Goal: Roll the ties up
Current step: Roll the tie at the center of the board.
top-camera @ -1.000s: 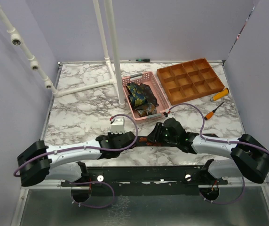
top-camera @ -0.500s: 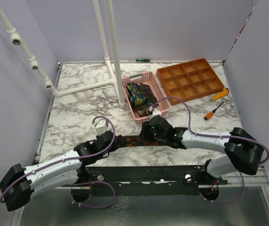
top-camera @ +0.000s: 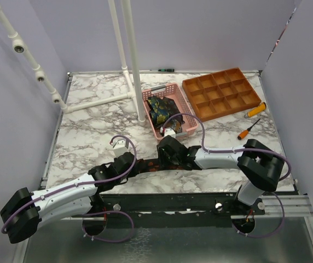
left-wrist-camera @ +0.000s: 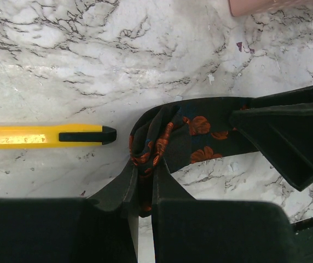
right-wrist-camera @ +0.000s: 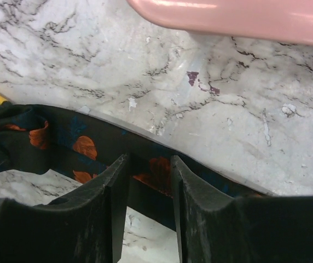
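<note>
One soft, light, probably slippery tie [left-wrist-camera: 200,129], frame centre: left gripper [left-wrist-camera: 144,181] clamps its bunched end; right gripper [right-wrist-camera: 148,164] straddles it, grip unclear. Best held at ends.

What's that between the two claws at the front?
A dark tie with orange flowers, stretched from the left gripper, which pinches it, to the right gripper. The left wrist view shows it best.

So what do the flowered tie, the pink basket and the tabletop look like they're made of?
The tie looks like soft woven fabric, maybe silk or polyester: it folds and bunches. The basket looks like glossy moulded plastic with slotted walls. The tabletop has a smooth marble look, possibly printed laminate rather than stone.
</note>
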Controlling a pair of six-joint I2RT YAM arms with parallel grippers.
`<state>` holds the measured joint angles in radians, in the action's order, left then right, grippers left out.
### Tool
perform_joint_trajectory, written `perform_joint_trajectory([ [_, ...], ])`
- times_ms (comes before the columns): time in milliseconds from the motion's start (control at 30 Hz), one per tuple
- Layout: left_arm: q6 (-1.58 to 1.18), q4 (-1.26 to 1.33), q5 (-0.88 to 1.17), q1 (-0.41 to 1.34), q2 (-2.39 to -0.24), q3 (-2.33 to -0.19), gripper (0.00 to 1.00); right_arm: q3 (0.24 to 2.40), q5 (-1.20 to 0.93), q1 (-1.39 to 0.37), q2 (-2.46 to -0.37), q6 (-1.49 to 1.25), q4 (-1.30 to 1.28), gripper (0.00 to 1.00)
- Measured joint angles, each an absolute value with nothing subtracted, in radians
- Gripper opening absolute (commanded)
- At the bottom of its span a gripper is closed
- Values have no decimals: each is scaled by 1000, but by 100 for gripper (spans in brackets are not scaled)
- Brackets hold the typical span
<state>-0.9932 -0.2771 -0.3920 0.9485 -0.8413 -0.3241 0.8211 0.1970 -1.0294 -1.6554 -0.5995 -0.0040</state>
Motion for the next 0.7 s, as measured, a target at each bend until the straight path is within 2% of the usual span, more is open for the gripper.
perform_joint_trajectory([
  [167, -983, -275, -380, 948, -846, -324, 0, 824, 232, -1035, -1662, -601, -25, 9],
  [267, -978, -269, -368, 948, -846, -324, 0, 807, 249, -1035, -1650, -609, -24, 0],
  [700, -953, -189, -290, 948, -847, -315, 0, 645, 255, -1042, -1383, -632, -108, 0],
])
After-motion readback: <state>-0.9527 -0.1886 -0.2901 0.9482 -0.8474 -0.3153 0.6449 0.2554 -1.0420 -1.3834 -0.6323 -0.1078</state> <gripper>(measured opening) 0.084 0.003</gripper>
